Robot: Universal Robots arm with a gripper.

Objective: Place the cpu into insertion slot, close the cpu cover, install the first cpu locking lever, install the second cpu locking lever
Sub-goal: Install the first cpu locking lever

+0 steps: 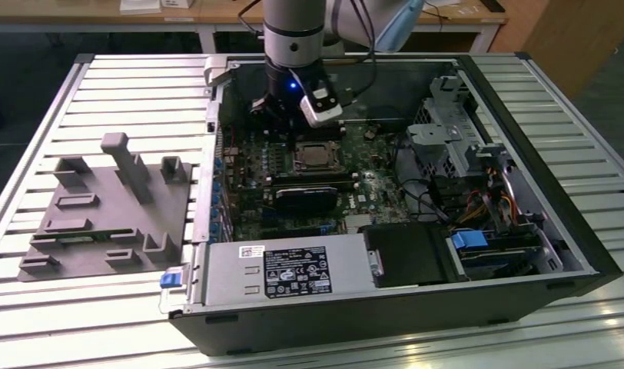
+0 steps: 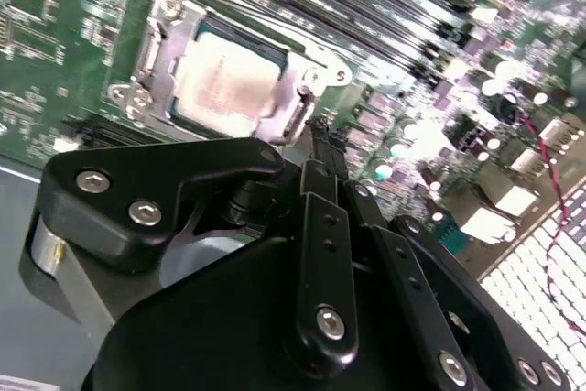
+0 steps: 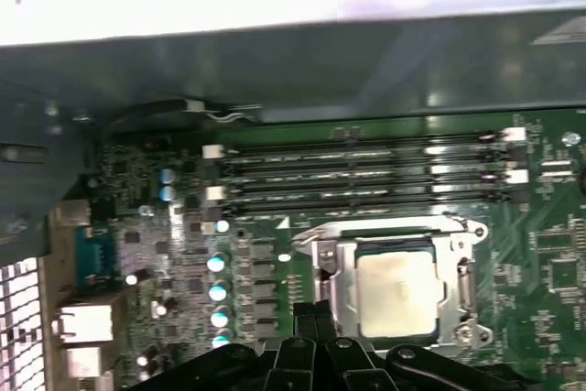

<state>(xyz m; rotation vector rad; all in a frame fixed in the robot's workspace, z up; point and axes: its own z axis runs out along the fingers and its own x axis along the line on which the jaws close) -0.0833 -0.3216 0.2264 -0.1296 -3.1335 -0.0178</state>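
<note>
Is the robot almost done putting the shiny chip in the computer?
Partly. Done: the chip lies in place on the green board, and the metal cover looks flat around it. In hand: nothing; the gripper, shut, sits at the cover's corner. Left: the two levers; I can't tell whether either is latched.

Black hand (image 2: pixel 322 139) beside covered cpu (image 2: pixel 224 89)

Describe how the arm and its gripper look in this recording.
The arm is a silvery-grey cylinder with black bands and a pale blue joint cap; a small blue light glows near the wrist, beside a white boxy module. Black cables trail alongside. The gripper is matte black, built of jointed link bars with silver screw heads.
</note>
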